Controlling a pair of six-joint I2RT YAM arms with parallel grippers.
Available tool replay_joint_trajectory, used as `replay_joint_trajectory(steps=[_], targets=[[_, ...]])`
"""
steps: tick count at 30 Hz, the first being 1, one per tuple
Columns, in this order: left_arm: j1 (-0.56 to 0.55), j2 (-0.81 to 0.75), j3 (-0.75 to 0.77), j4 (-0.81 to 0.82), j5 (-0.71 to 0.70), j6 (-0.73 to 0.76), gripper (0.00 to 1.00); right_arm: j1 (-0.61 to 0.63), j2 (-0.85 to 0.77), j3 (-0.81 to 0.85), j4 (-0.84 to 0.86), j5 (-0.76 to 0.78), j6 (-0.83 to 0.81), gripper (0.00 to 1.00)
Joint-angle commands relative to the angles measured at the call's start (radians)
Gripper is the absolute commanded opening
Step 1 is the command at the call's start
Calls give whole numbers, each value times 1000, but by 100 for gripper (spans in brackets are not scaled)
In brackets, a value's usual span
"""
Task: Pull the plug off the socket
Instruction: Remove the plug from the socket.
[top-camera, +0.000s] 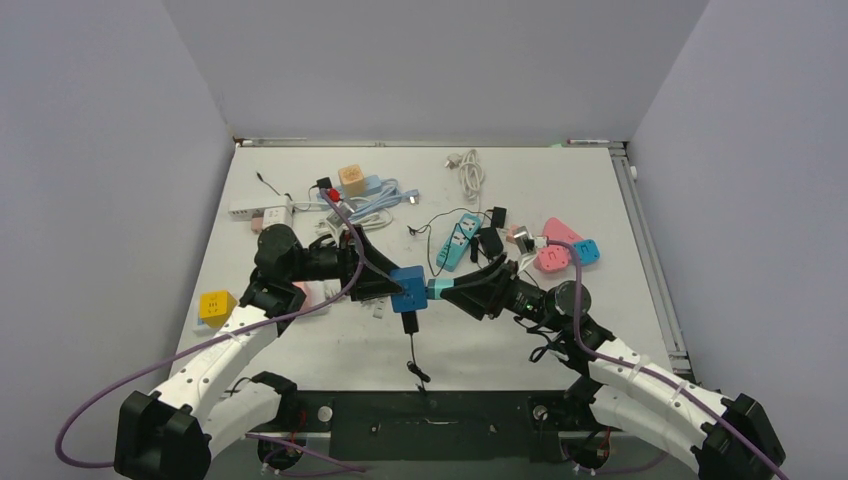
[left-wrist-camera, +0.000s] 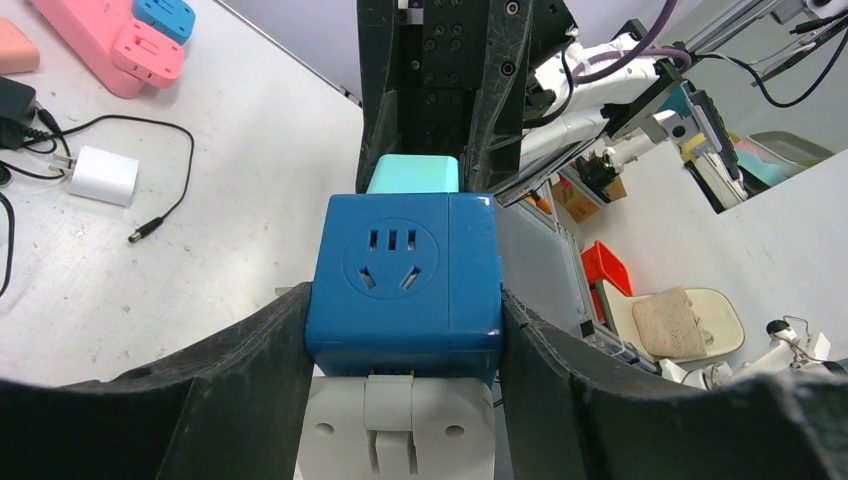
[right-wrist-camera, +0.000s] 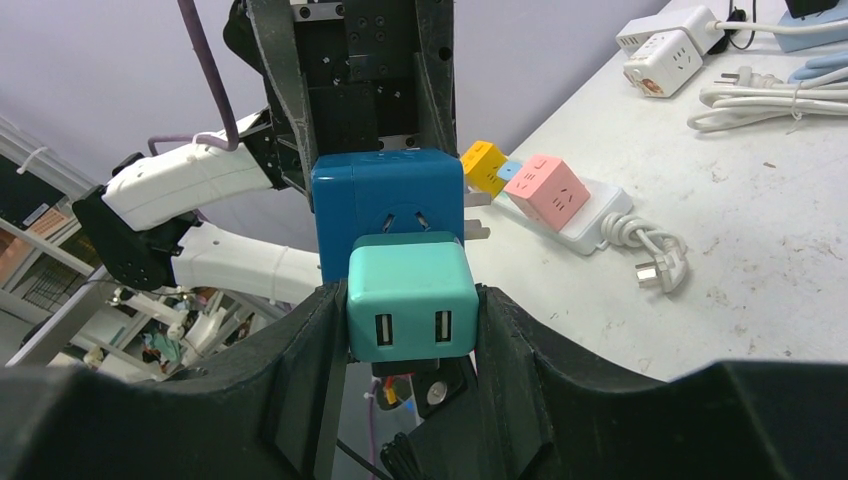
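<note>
A blue cube socket (top-camera: 407, 289) is held above the table between both arms. My left gripper (top-camera: 385, 285) is shut on its sides; it fills the left wrist view (left-wrist-camera: 405, 285), with a white plug (left-wrist-camera: 395, 425) on its near face. A teal USB charger plug (top-camera: 438, 288) sits against the cube's right face. My right gripper (top-camera: 452, 288) is shut on this teal plug (right-wrist-camera: 412, 295). In the right wrist view the plug is still close against the blue cube (right-wrist-camera: 385, 200), its prongs hidden. A black plug with a cord (top-camera: 410, 325) hangs below the cube.
Behind lie a blue power strip (top-camera: 455, 240), pink and blue cube sockets (top-camera: 560, 255), a white cable bundle (top-camera: 470, 170), white strips and an orange cube (top-camera: 350, 178). A yellow cube (top-camera: 215, 305) sits at the left. The table's front edge is near below.
</note>
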Motion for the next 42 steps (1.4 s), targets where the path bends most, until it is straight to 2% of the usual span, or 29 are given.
replay_joint_trajectory(steps=[1, 6, 17, 24, 33, 42], targets=[[87, -11, 23, 119, -190, 20, 0, 0, -29, 9, -22, -69, -34, 5], [82, -6, 42, 81, -166, 54, 0, -2, -18, 77, -119, -135, -96, 5], [-8, 25, 116, -120, -88, 218, 0, -1, 34, 282, -450, -271, -314, 5], [-61, 47, 167, -286, -78, 341, 0, -2, 84, 377, -633, -306, -432, 5], [-82, 61, 197, -395, -105, 419, 0, -3, 107, 388, -610, -280, -443, 5], [-17, 13, 152, -286, -161, 331, 0, -27, 33, 284, -453, -193, -334, 5]])
